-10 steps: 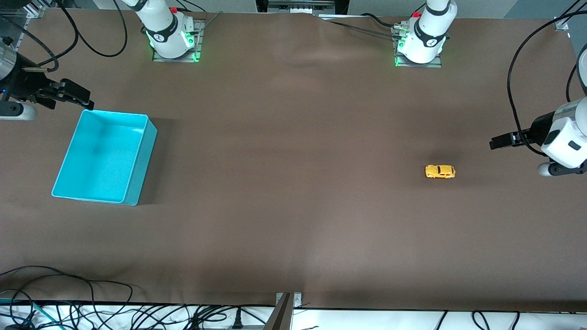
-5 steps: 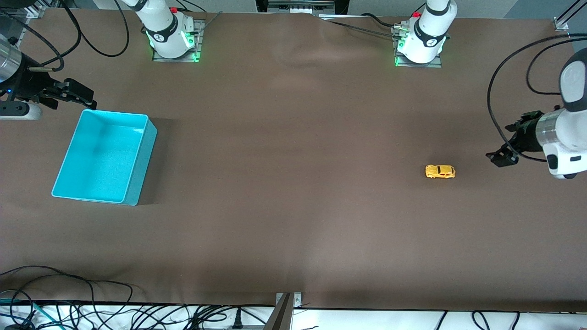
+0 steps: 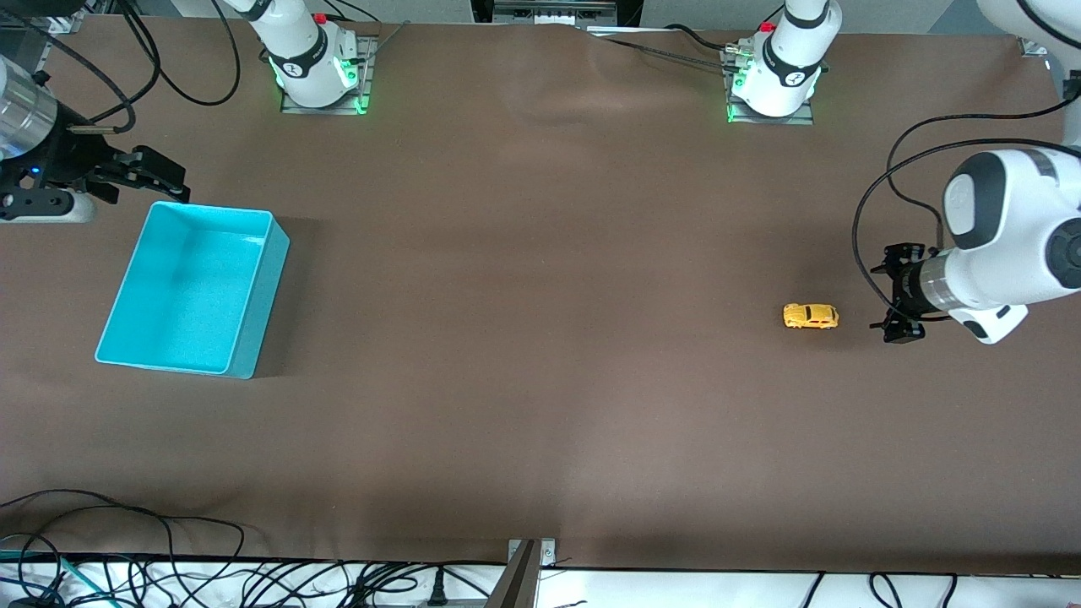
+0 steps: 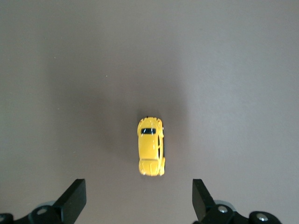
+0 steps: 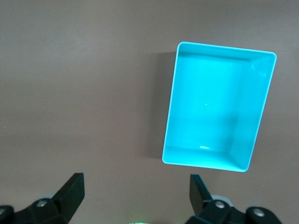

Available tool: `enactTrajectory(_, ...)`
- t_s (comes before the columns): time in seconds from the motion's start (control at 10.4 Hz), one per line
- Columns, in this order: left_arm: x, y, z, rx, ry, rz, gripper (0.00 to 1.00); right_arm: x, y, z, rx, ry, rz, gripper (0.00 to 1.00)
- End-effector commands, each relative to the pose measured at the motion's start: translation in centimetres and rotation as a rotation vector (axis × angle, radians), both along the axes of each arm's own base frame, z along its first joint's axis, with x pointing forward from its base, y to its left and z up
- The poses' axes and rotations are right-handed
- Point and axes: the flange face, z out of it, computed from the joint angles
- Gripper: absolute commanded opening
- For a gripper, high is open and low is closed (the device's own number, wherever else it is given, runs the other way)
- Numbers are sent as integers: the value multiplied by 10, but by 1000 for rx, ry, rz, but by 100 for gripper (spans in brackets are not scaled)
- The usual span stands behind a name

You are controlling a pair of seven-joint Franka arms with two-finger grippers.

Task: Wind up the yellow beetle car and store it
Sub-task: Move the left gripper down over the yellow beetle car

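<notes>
1. Front view: the yellow beetle car point(image 3: 811, 317) sits on its wheels on the brown worktop point(image 3: 540, 338), in the right part of the frame a little below mid-height, toward the left arm's end of the worktop, lying lengthwise across the frame.
2. Front view: the left gripper point(image 3: 897, 294) shows just beside the car at the right of the frame, apart from it, on a white arm entering from the right edge. Its jaws are spread and hold nothing.
3. Front view: the turquoise bin point(image 3: 196, 290) stands in the left part of the frame, toward the right arm's end, well apart from the car.
4. Front view: the right gripper point(image 3: 156, 176) hangs at the upper left of the frame, just above the bin's upper corner, its jaws spread and empty.
5. Left wrist view: the car point(image 4: 151, 152) lies just below the centre of the frame, seen from above, with its dark window toward the top. The two black fingertips point(image 4: 74, 199) stand at the bottom corners, wide apart, with the car between and above them, touching neither.
6. Right wrist view: the bin point(image 5: 218, 114) fills the right half of the frame. Both fingertips point(image 5: 72, 190) stand apart at the bottom edge, over bare worktop.
</notes>
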Motion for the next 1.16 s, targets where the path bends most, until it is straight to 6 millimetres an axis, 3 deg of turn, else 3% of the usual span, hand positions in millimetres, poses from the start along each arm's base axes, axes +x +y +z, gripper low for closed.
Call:
enactTrajectory(0.0, -21, -10, -31, 48, -50, 58, 100, 0, -2, 2, -16, -8, 8, 100)
enactTrajectory(0.39, -53, -30, -85, 41, -128, 116, 100, -1, -4, 2, -16, -6, 7, 100)
enactTrajectory(0.77, -55, -39, -131, 126, -145, 170, 100, -3, -2, 5, -14, -3, 10, 100)
enactTrajectory(1.06, -57, -49, -140, 140, -143, 106, 100, -4, -5, 11, -13, -14, 6, 100)
